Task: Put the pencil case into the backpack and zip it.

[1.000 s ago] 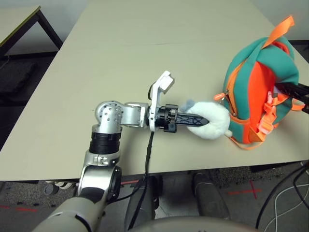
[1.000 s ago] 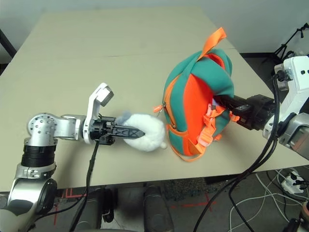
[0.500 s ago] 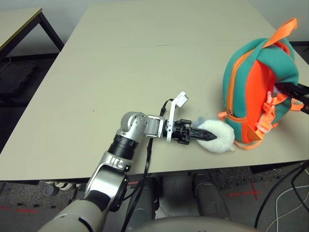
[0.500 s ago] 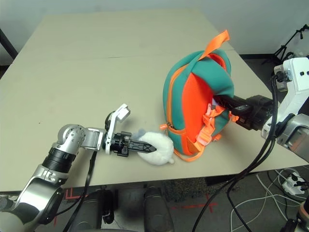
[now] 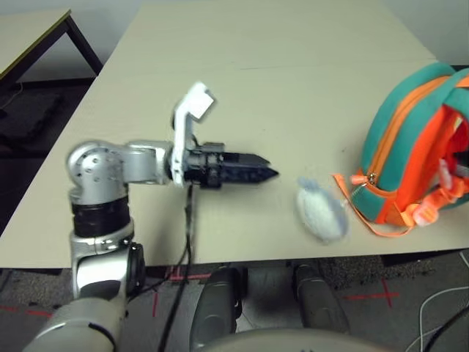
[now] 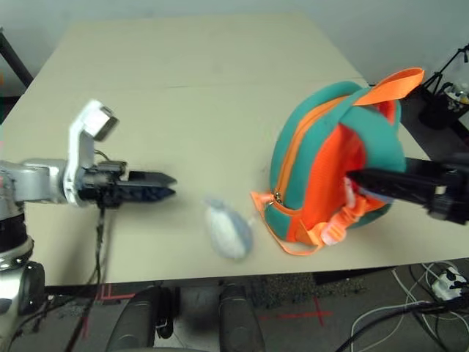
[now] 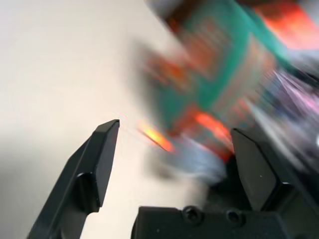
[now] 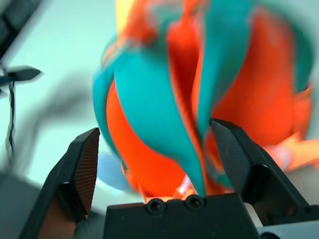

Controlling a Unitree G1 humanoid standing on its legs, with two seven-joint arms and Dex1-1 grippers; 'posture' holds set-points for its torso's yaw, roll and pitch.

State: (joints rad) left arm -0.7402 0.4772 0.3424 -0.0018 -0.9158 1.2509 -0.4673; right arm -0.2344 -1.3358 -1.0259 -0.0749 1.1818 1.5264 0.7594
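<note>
The orange and teal backpack (image 5: 410,139) stands at the right of the table, its orange strap side facing the front. A fuzzy grey-white plush toy (image 5: 320,211) lies loose on the table just left of it, near the front edge. My left gripper (image 5: 270,174) hovers left of the toy and apart from it; in the left wrist view its fingers (image 7: 102,159) are spread wide with nothing between them. My right gripper (image 6: 355,180) reaches in from the right against the backpack's orange side (image 8: 149,99), jaws open. The pencil case is out of view.
The beige table (image 5: 242,88) stretches far behind and to the left of the backpack. A second table (image 5: 26,33) stands at the far left, beyond a gap. Cables lie on the floor at the lower right (image 6: 432,279).
My left gripper has let go of the plush toy, opened and drawn back to the left. The right gripper has opened at the backpack. The camera has also shifted.
</note>
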